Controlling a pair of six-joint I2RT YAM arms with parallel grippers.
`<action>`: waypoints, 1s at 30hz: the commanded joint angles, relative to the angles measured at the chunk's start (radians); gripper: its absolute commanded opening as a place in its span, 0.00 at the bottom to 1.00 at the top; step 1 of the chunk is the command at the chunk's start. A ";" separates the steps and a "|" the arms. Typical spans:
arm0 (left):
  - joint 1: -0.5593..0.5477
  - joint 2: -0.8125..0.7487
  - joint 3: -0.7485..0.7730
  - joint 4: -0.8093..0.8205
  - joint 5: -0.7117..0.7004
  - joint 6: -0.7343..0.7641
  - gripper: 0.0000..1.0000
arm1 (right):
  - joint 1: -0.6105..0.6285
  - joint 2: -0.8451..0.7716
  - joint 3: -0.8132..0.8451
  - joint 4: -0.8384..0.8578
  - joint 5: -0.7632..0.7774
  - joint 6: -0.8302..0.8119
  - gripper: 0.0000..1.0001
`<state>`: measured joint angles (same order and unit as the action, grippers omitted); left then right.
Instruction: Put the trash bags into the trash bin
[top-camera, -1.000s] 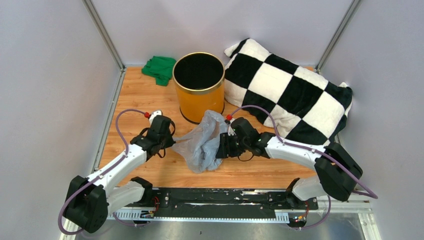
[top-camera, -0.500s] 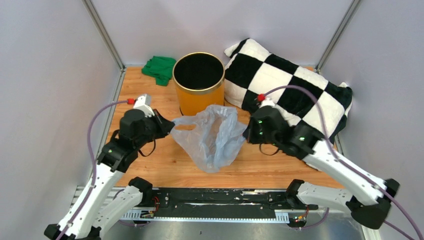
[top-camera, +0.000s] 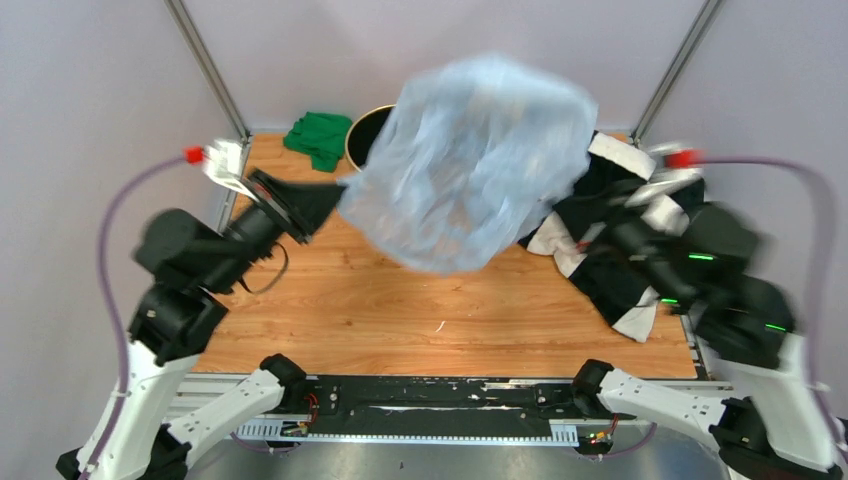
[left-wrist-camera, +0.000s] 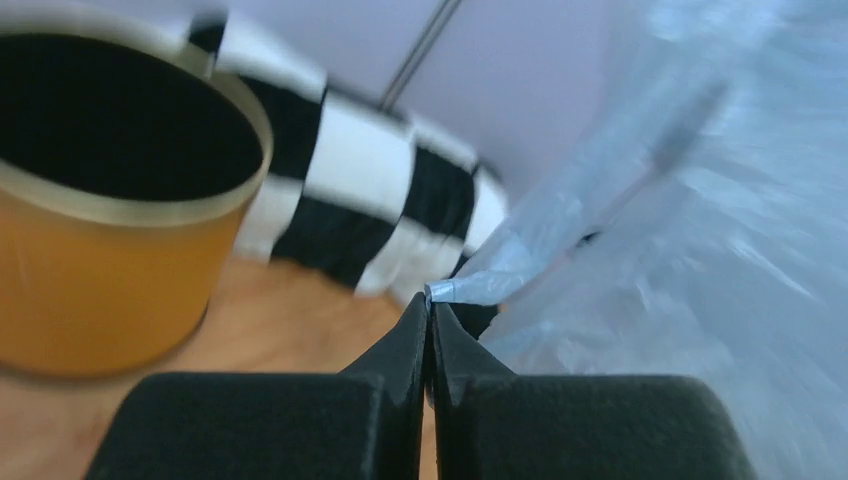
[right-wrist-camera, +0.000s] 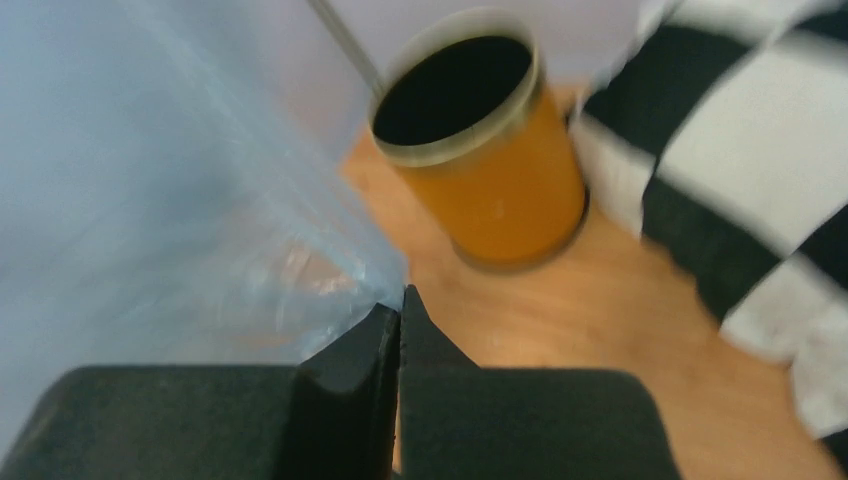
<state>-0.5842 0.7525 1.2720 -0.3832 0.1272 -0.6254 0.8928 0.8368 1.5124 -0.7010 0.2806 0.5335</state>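
Note:
The pale blue trash bag (top-camera: 470, 160) is spread wide and held high in the air between both grippers, blurred by motion. My left gripper (top-camera: 335, 195) is shut on the bag's left edge, and a twisted strip of the bag (left-wrist-camera: 490, 285) sits pinched at its fingertips. My right gripper (right-wrist-camera: 400, 300) is shut on the bag's right edge (right-wrist-camera: 170, 180). The orange-yellow trash bin (top-camera: 365, 130) stands behind the bag and is mostly hidden in the top view. Its black inside shows in the left wrist view (left-wrist-camera: 110, 200) and the right wrist view (right-wrist-camera: 480, 160).
A black-and-white checkered pillow (top-camera: 640, 200) lies at the back right, next to the bin. A green cloth (top-camera: 320, 137) lies at the back left. Metal frame posts (top-camera: 205, 65) and grey walls close in the wooden table (top-camera: 400, 310).
Both arms have swung up and apart, lifting the bag off the table. It has billowed open in front of the bin. The left gripper has kept its hold, and the right gripper has closed on the bag.

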 joint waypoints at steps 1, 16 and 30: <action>-0.083 -0.120 -0.540 -0.166 -0.049 -0.070 0.00 | 0.114 0.152 -0.591 -0.063 -0.183 0.258 0.00; -0.091 -0.159 -0.156 -0.393 -0.254 -0.094 0.00 | 0.236 0.035 -0.051 -0.384 0.275 0.138 0.00; -0.092 0.010 0.098 -0.322 -0.159 -0.013 0.00 | 0.176 0.153 0.264 -0.372 0.357 -0.098 0.00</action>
<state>-0.6712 0.5953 0.9710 -0.8646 -0.0956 -0.7223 1.1004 0.9520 1.3029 -1.1446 0.4774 0.6708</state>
